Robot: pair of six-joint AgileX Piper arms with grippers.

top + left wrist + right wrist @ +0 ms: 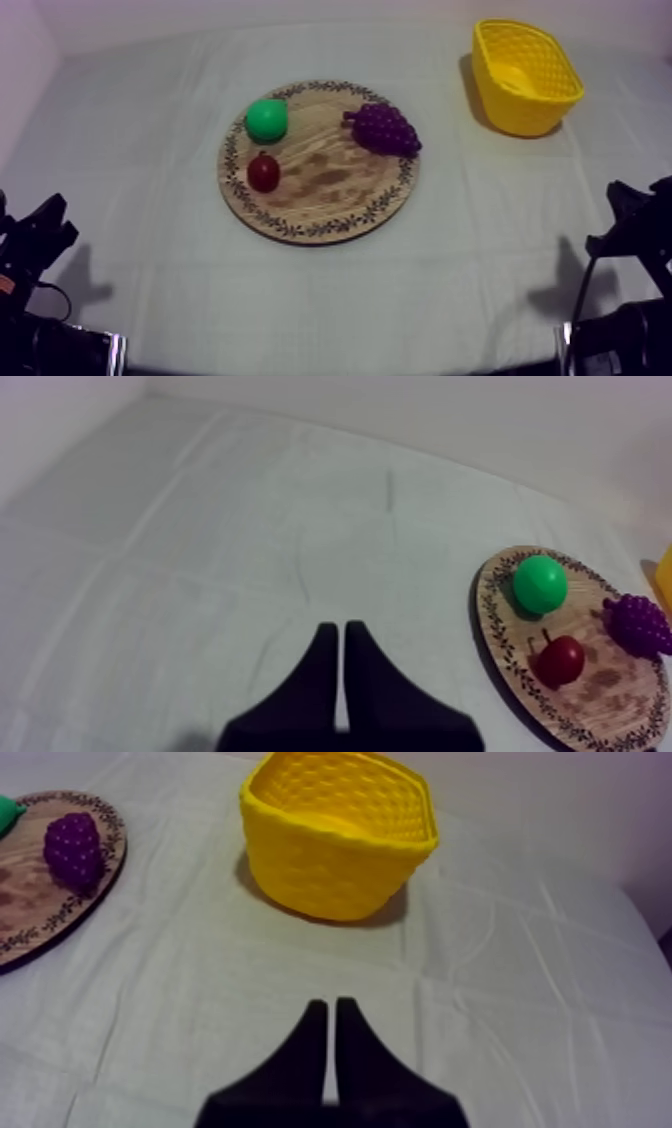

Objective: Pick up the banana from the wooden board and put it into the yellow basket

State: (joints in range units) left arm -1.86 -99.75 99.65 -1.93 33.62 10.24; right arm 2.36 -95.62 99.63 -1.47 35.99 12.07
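The round wooden board (330, 215) lies mid-table and carries a green pear (267, 119), a small red fruit (264, 172) and a bunch of grapes (385, 128); no banana lies on it. The yellow basket (527, 75) stands at the far right. Inside it is a pale yellow shape (512, 77), and I cannot tell whether that is the banana. My left gripper (40, 235) rests low at the left, shut on nothing, its wedge (335, 628) over bare cloth beside the board (500, 636). My right gripper (625, 215) rests low at the right, shut on nothing, its wedge (331, 1002) short of the basket (335, 837).
Grey-white cloth covers the table, with open stretches in front of the board and between board and basket. A pale wall runs behind the table.
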